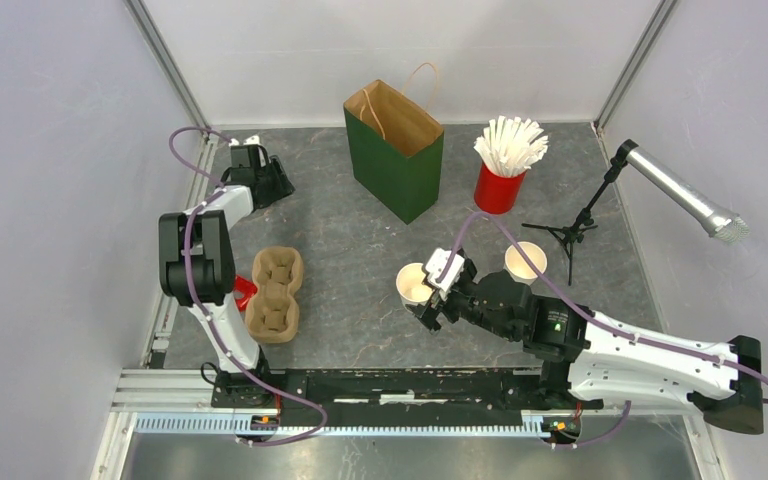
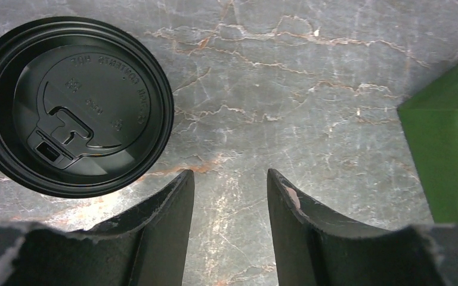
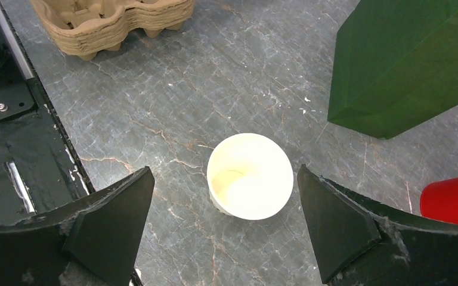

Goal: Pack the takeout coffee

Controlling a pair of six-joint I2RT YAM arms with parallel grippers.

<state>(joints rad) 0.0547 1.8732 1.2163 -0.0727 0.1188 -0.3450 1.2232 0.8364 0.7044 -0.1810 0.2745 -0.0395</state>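
Two white paper cups stand uncovered on the table. One cup is beside my right gripper, whose jaws are wide open above it, one on each side and clear of it. The other cup stands further right. A round black lid lies flat on the table. My left gripper hovers just right of it, open with only bare table between its fingers. In the top view the lid is hidden under the left gripper.
The green paper bag stands open at the back centre. A red cup of white straws is to its right, with a microphone on a stand beyond. The brown pulp carrier lies by the left arm's base.
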